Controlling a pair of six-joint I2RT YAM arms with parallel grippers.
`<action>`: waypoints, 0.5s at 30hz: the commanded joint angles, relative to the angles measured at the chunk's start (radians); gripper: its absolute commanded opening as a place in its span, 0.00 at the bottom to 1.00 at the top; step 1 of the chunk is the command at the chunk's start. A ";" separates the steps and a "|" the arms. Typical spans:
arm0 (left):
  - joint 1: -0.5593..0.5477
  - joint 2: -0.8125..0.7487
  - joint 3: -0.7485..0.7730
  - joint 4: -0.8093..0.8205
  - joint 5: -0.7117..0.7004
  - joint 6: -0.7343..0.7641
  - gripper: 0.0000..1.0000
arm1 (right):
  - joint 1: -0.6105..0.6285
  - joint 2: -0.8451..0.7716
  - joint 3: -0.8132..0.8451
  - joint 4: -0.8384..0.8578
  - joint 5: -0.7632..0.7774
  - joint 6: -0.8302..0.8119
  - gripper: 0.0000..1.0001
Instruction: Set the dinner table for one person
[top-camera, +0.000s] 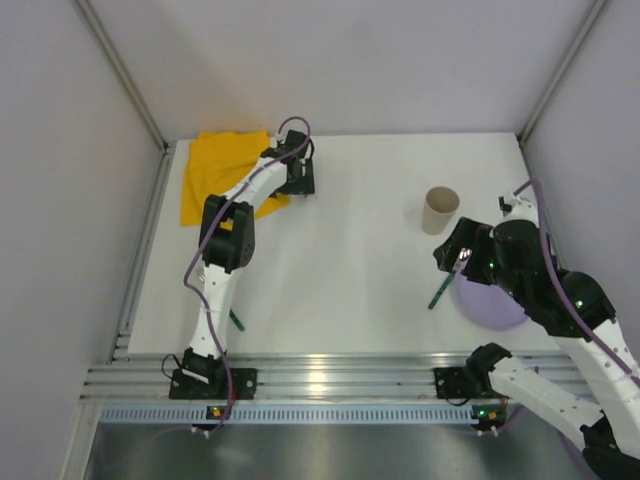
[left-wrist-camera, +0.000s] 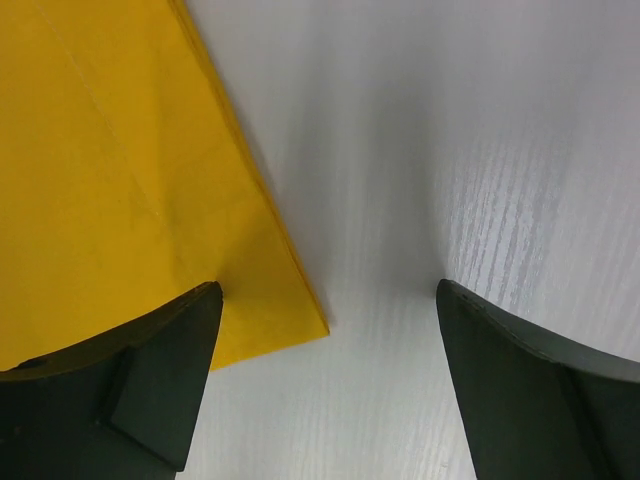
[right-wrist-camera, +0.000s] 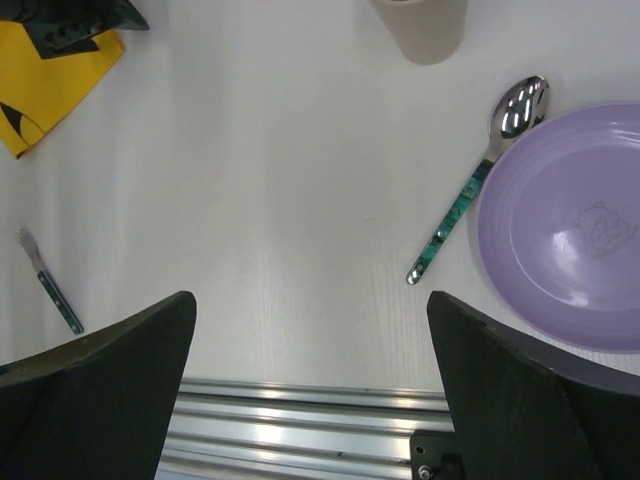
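Across the middle of the overhead view, the white desk (top-camera: 350, 280) is carrying every item. At upper left, the left gripper (top-camera: 300, 180) is hovering with jaws wide apart astride a corner of the yellow mat (top-camera: 215, 170). Lowering squarely and pinching only that corner is probably best. At right, the right gripper (top-camera: 455, 255) is hanging with jaws apart near the spoon (right-wrist-camera: 470, 190) and purple plate (right-wrist-camera: 570, 240).
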 joint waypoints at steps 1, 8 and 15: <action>0.016 0.033 0.026 -0.016 -0.071 0.056 0.92 | 0.009 0.054 0.023 0.053 0.016 0.003 1.00; 0.093 0.044 -0.039 -0.028 -0.053 0.010 0.66 | 0.009 0.191 0.034 0.133 -0.022 -0.020 1.00; 0.113 0.051 -0.070 -0.028 -0.011 -0.019 0.34 | 0.009 0.295 0.066 0.159 -0.062 -0.052 1.00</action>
